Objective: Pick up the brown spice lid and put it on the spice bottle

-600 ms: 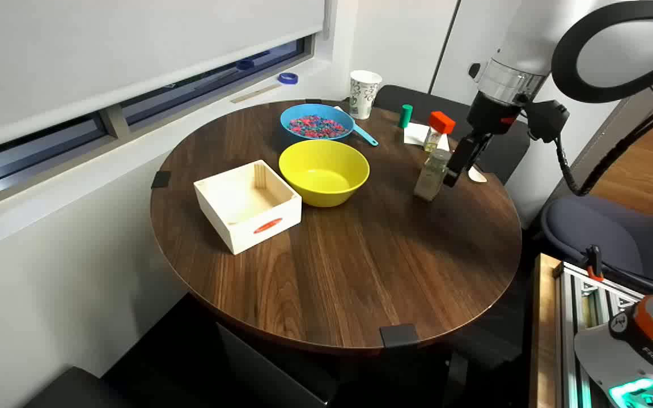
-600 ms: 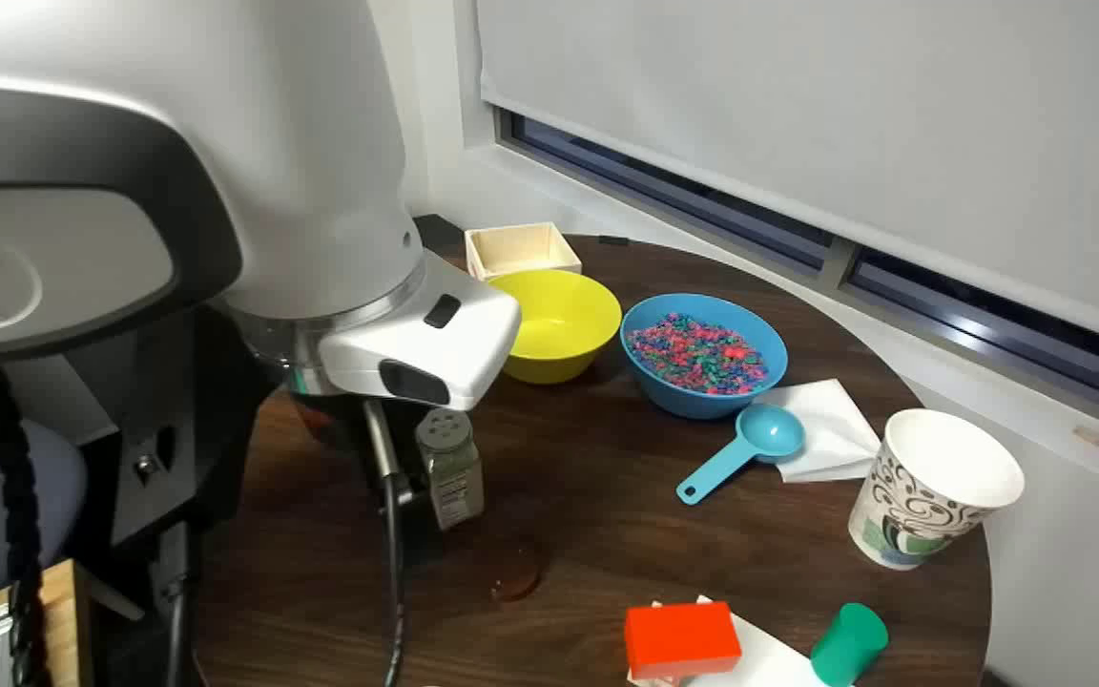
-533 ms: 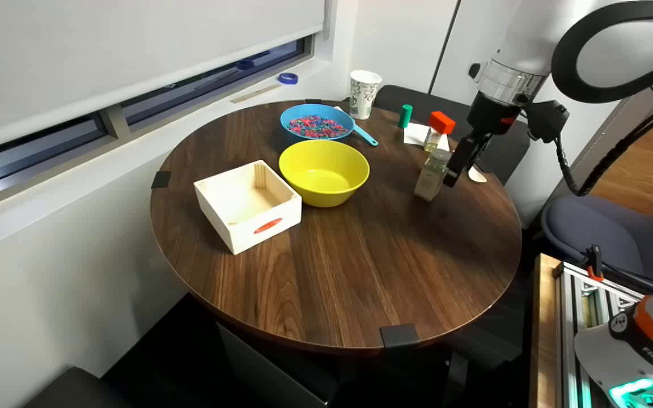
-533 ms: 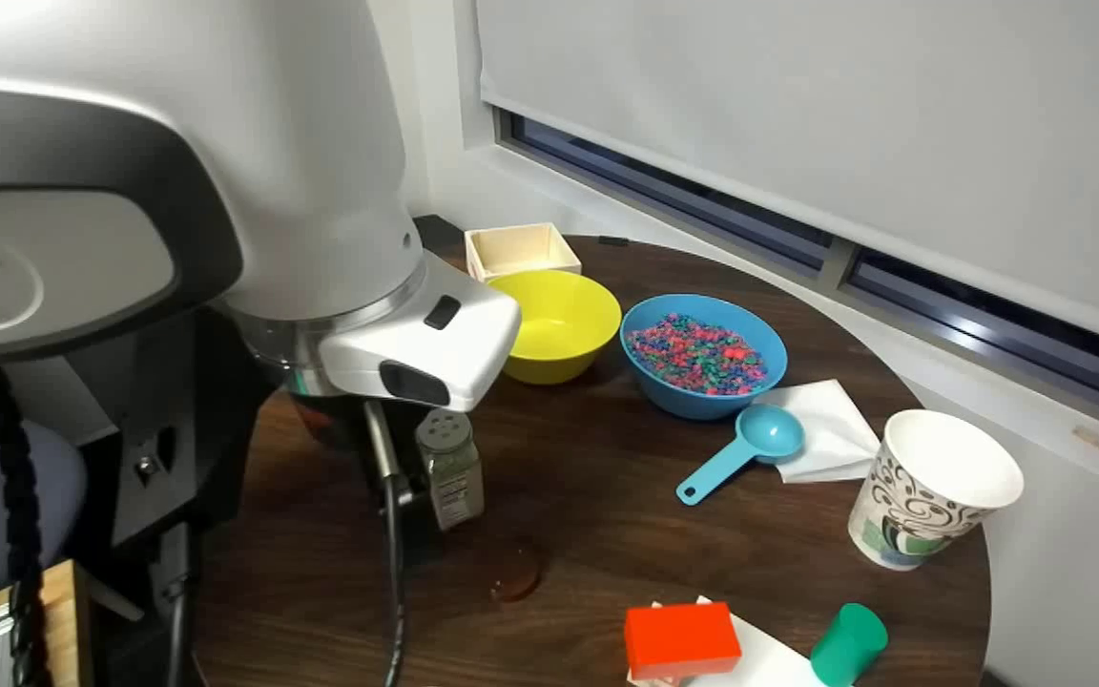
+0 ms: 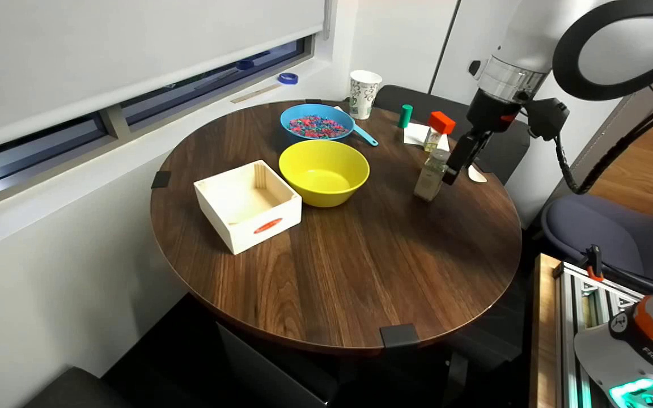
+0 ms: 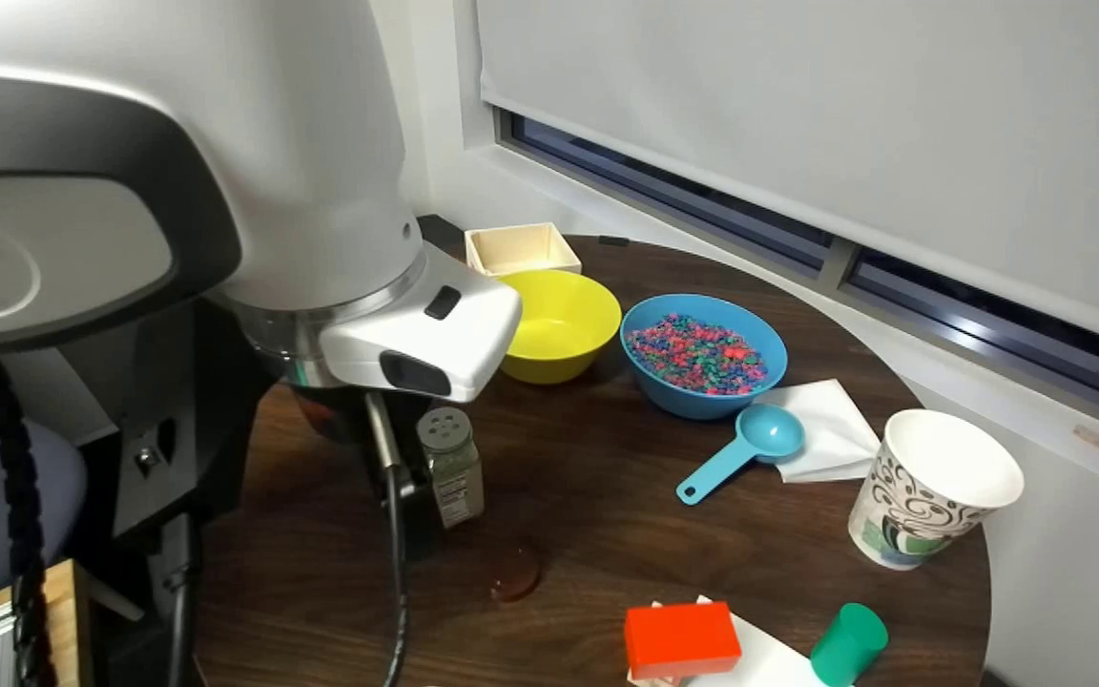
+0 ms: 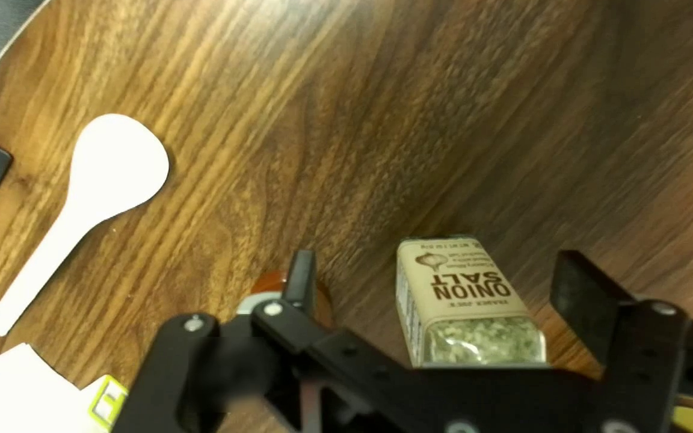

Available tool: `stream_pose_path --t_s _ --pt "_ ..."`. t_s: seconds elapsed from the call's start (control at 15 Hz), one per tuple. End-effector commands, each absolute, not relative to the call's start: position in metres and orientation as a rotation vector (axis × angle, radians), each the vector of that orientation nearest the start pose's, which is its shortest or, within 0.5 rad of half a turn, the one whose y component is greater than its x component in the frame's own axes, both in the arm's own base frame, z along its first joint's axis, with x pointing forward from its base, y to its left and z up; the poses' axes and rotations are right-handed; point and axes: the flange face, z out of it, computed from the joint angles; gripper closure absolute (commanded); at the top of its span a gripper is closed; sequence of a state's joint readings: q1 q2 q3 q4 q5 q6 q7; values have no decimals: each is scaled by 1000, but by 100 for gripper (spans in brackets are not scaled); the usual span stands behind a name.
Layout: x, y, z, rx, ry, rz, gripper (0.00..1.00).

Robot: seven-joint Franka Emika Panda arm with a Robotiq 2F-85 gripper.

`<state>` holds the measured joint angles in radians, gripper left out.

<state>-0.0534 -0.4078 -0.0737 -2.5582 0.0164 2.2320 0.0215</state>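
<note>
The spice bottle stands on the table without its lid, with the perforated top showing. In the wrist view its label reads "Onion Salt" and green contents show. The brown spice lid lies on the table near the bottle. In the wrist view a reddish-brown piece that seems to be the lid is partly hidden behind a finger. My gripper is open, its fingers on either side of the bottle in the wrist view. In an exterior view the gripper is close beside the bottle; contact cannot be told.
A white spoon, a red-capped container, a green cylinder and a paper cup are nearby. A yellow bowl, a blue bowl, a blue scoop and a wooden box stand further off.
The arm and gripper have risen very slightly. The bottle and the lid have not moved.
</note>
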Motion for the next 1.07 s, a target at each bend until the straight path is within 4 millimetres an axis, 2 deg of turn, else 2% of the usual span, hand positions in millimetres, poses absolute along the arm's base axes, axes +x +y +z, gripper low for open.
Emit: stream_pose_path --t_s 0.0,0.2,0.33,0.53,0.73,1.0 --pt "414 -38 443 -3081 219 -204 0" --pt "417 -26 468 -3051 218 -237 0" --pt "420 -27 481 -3052 324 -232 0" --pt "427 -48 492 -3045 623 -288 0" --pt "430 -68 494 -3015 877 -320 0" --pt "429 -97 478 -2941 1202 -245 0"
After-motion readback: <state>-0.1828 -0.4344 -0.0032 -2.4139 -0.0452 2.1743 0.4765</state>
